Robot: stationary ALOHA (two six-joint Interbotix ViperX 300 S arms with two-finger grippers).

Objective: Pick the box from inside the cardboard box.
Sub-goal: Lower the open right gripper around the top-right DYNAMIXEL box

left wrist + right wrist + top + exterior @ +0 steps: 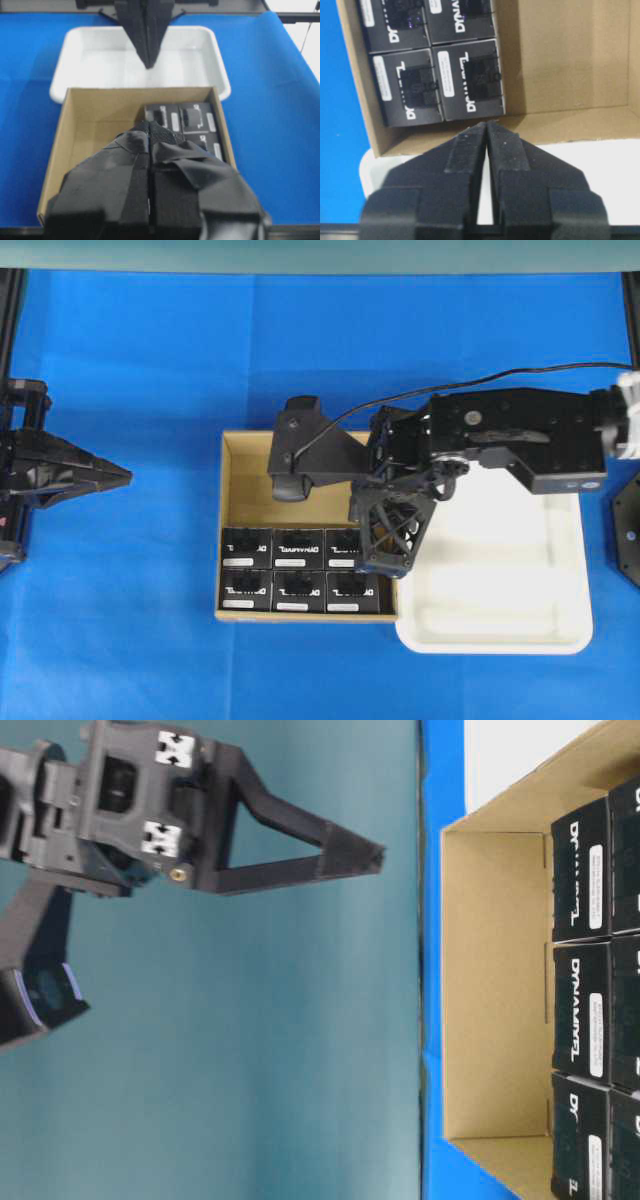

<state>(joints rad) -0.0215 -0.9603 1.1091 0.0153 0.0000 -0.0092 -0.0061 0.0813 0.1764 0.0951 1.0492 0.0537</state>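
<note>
Several small black boxes [298, 548] with white lettering lie in two rows in the near half of the brown cardboard box [245, 475]. My right gripper [388, 558] hangs pointing down over the carton's right wall, beside the tray. In the right wrist view its tips [486, 127] meet with nothing between them, just short of the nearest black box [470, 80]. My left gripper [122, 475] stays far to the left of the carton, shut and empty. In the left wrist view the left gripper [149, 127] hides part of the boxes [192, 117].
A white plastic tray [570, 570] sits against the carton's right side, on the blue cloth [130, 620]. The far half of the carton floor [570, 60] is bare. The right arm [520, 430] spans above the tray's back edge.
</note>
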